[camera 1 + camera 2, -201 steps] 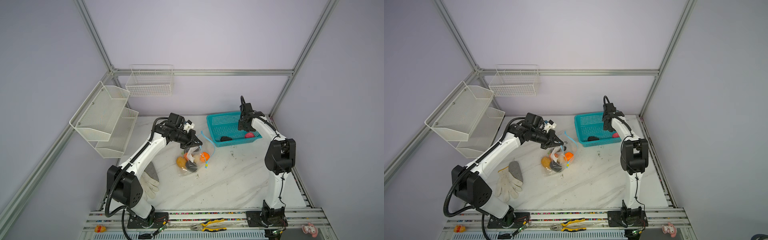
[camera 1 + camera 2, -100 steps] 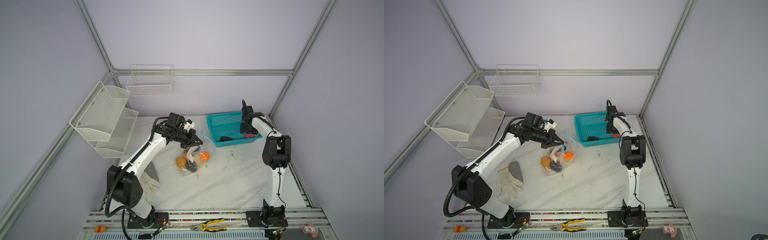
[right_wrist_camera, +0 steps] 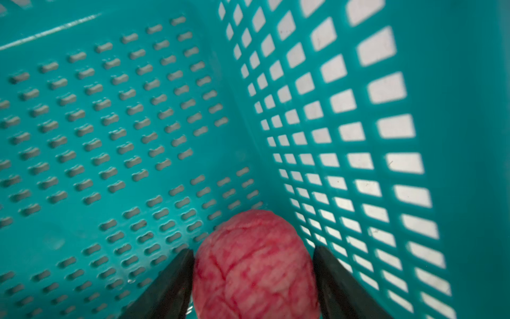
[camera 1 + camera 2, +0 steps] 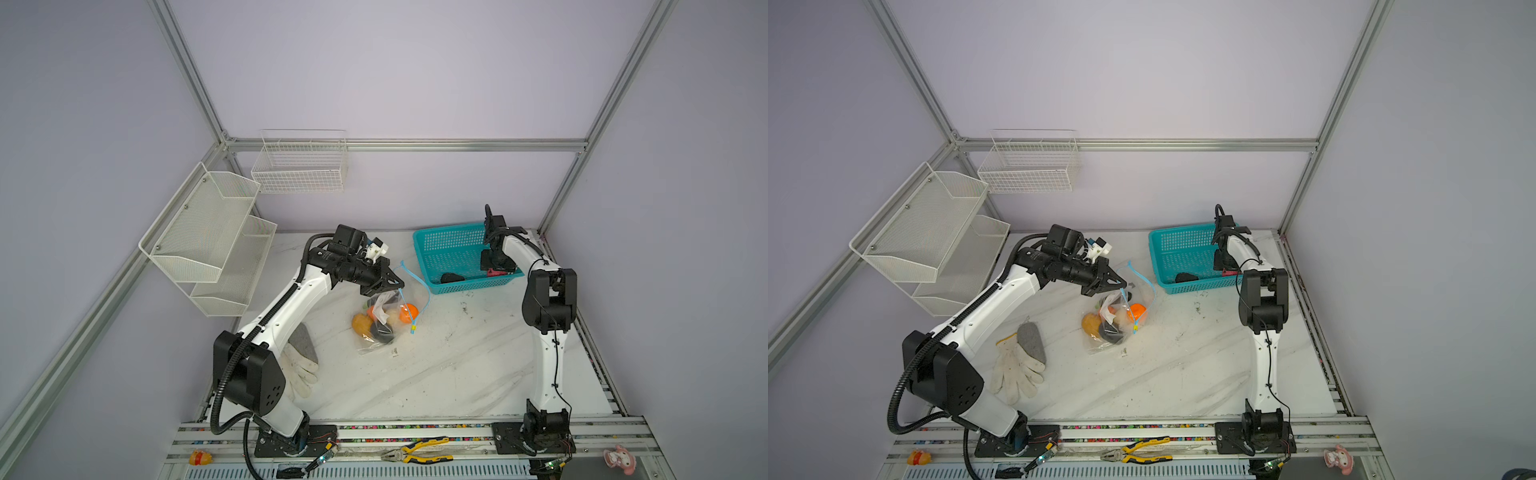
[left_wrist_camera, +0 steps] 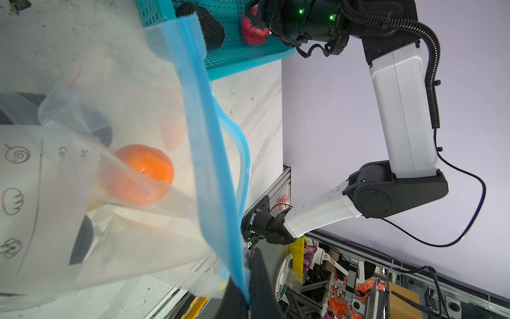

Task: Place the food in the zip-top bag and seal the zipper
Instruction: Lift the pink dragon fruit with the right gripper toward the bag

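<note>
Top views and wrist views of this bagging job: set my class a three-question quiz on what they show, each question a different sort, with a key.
1. True or false: the left pincer is shut on the zipper edge of the zip-top bag.
2. Which food sits between the right pincer's fingers: A orange, B pink, C cream?
3. Fill the gap: the other food visible in the teal basket is ___ in colour.
Key: 1 true. 2 B, the pink food. 3 black, the black food.
</note>
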Robot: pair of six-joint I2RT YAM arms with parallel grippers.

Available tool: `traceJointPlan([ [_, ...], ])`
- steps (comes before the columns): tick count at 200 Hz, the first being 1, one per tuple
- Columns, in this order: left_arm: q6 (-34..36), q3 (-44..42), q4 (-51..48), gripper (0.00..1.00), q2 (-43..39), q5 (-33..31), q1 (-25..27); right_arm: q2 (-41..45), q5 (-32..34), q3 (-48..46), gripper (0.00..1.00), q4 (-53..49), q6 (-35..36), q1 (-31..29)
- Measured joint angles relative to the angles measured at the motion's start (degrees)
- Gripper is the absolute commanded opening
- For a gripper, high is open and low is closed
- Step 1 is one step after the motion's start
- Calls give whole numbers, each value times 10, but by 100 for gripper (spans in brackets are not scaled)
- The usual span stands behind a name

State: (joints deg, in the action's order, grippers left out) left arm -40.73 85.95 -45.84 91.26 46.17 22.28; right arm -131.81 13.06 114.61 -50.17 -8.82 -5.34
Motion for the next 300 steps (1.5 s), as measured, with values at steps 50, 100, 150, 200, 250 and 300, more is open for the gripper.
traceJointPlan([
  [50,0,0,1,0,0,1,0,0,-73,7,60,20,1,0],
  [100,0,-1,4,0,0,1,0,-2,-141,13,57,48,-8,-5],
  [150,-1,-1,5,0,0,1,-1,-2,-158,20,56,63,-14,-6],
  [200,-2,-1,5,0,0,0,-1,23,-177,11,56,97,-24,-6],
  [250,-2,-1,6,0,0,-1,-1,184,-233,-125,56,173,-46,-8],
  [300,-4,-1,6,0,0,-2,-1,278,-298,-202,56,244,-65,-26],
])
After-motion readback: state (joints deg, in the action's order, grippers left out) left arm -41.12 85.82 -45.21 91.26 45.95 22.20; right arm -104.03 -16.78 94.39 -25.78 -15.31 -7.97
